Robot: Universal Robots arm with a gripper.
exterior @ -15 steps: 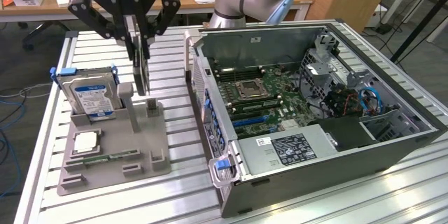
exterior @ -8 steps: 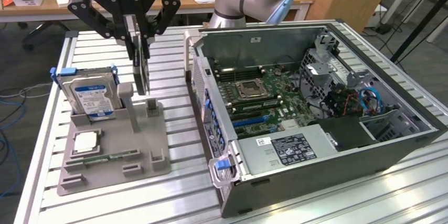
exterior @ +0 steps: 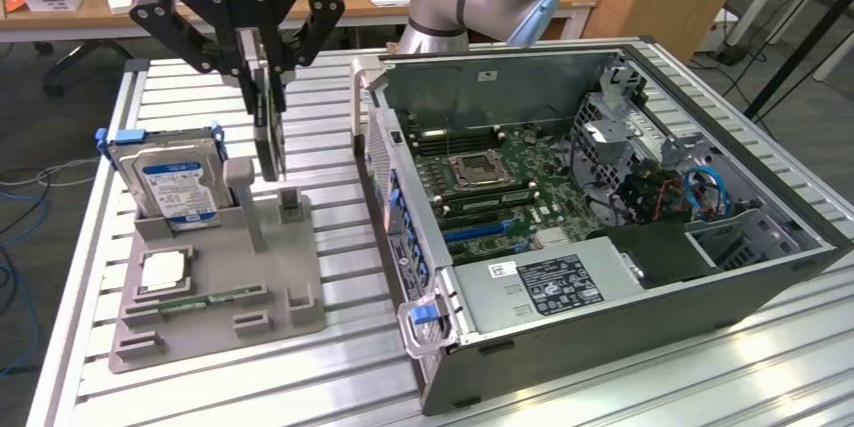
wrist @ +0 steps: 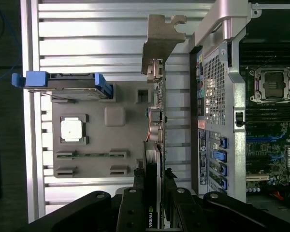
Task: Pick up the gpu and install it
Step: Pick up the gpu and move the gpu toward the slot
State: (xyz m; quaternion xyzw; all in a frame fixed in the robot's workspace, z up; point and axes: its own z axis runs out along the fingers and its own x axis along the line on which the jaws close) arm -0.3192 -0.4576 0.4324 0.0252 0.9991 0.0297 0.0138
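Where the exterior view looks down on the slatted metal table (exterior: 200,387), the black gripper (exterior: 267,87) hangs above the grey holder tray (exterior: 200,332) with its fingers pinched on the gpu (exterior: 272,147), one on each flat face. The card hangs upright and edge-on, its upper part between the fingers and its lower part reaching below them. Its bottom edge is well above the tray's upright slot posts, clear of them. To the exterior view's left of the card a hard drive (exterior: 167,172) with blue handles stands in the tray; to the exterior view's right lies the open computer case (exterior: 747,277), motherboard exposed. In the wrist view the gpu (wrist: 157,125) runs as a thin line straight out from between the two fingers (wrist: 130,210), with its silver bracket (wrist: 160,38) at the far end. It lies between the hard drive (wrist: 63,87) and the case's wall (wrist: 217,96), while a processor chip (wrist: 71,129) and a green memory stick (wrist: 89,154) lie in tray pockets.
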